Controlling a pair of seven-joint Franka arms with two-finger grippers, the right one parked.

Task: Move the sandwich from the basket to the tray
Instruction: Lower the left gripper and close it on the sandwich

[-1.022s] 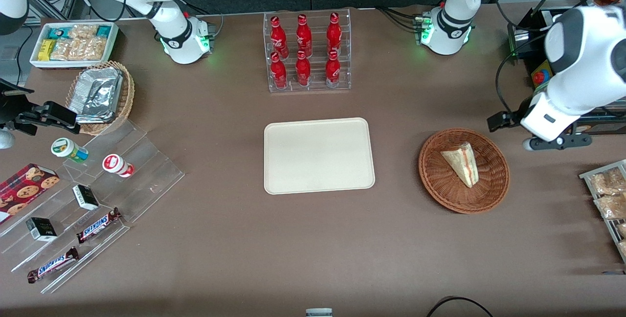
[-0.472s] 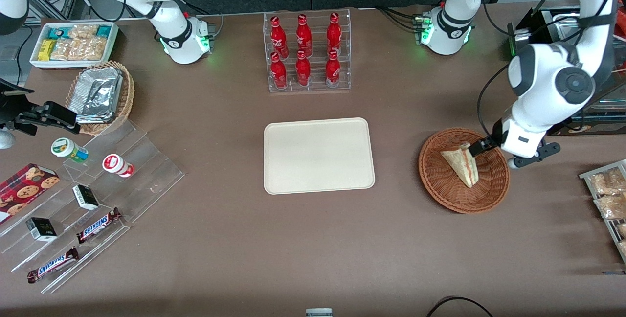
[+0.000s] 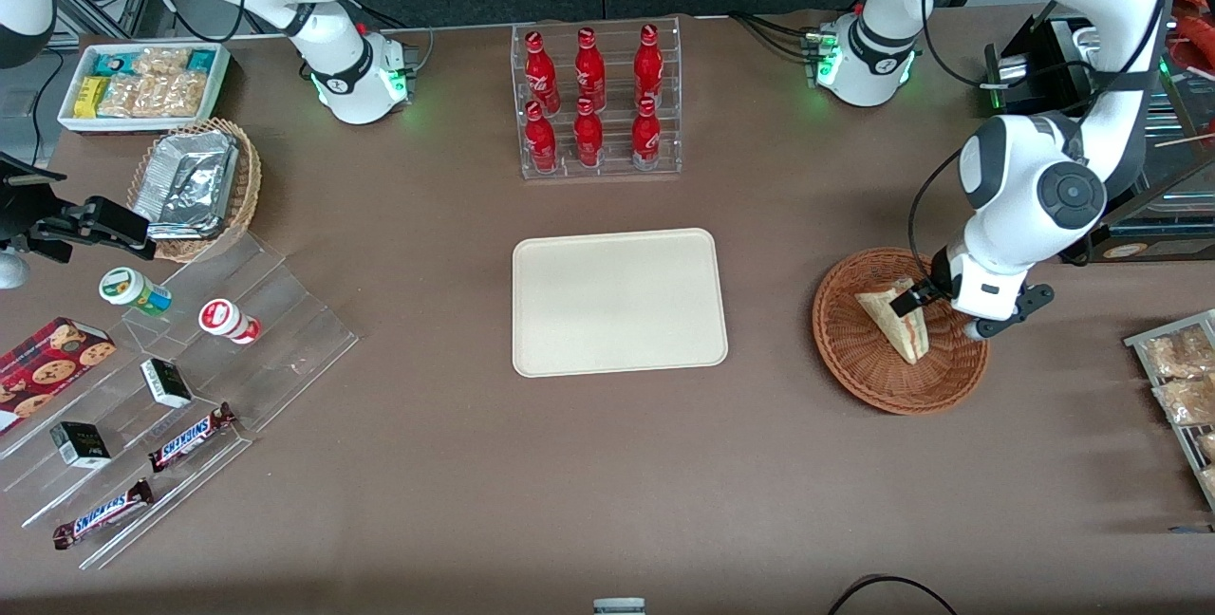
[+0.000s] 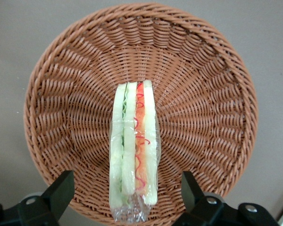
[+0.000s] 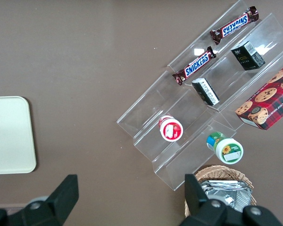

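Front view: we see the gripper [image 3: 913, 297] over the basket [image 3: 900, 330], above the sandwich [image 3: 897, 319] lying in it; the tray [image 3: 619, 302] sits well apart, toward the parked arm's end.

Left wrist view: fingers [image 4: 60, 190] spread wide, straddling the sandwich [image 4: 133, 150] without touching, basket [image 4: 203, 94] underneath.

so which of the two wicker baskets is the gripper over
The reddish-brown basket holding the sandwich; the open gripper hovers there. The tan basket holds foil containers.
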